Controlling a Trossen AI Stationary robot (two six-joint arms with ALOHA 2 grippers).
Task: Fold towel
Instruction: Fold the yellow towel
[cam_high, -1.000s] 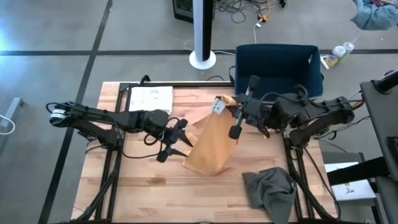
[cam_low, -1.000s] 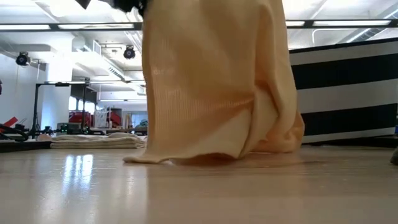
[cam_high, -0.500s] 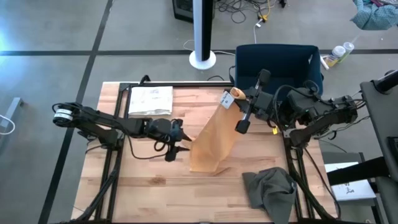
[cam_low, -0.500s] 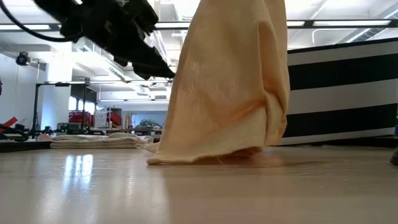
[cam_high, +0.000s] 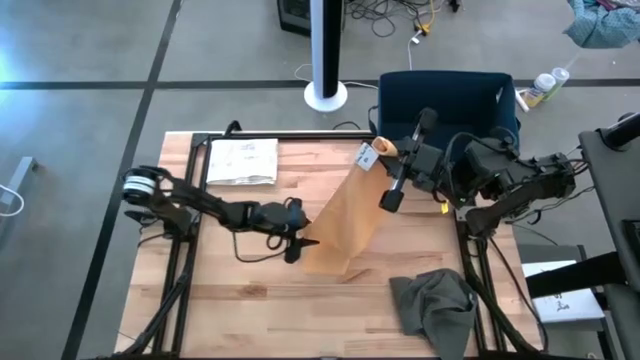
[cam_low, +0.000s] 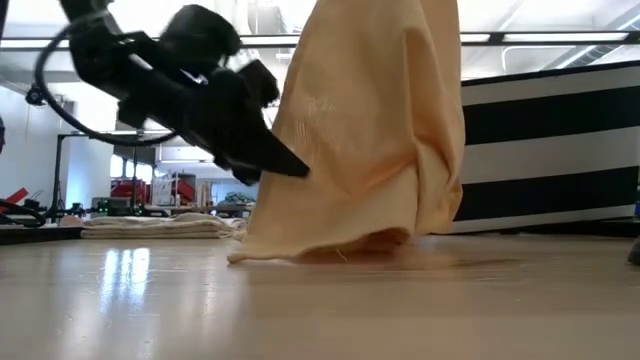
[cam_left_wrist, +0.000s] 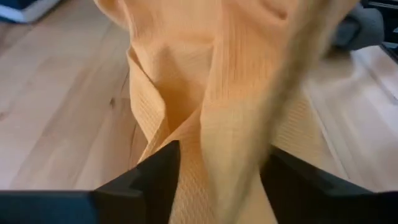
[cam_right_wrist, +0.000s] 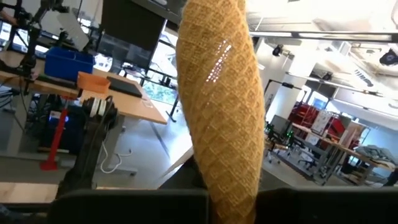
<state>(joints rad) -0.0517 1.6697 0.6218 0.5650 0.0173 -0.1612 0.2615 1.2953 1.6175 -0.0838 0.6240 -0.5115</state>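
High view, right end effector (cam_high: 388, 150) clamped on yellow towel (cam_high: 345, 220) corner, hem on tabletop (cam_high: 240, 300), left end effector (cam_high: 303, 243) fingers apart around towel's lower edge

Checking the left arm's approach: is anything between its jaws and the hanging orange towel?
Nothing: in the left wrist view the orange waffle-weave towel already lies between the left gripper's open jaws; the high view shows only bare wood nearby.

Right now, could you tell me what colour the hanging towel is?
The towel is pale orange-yellow, clearest in the low view.
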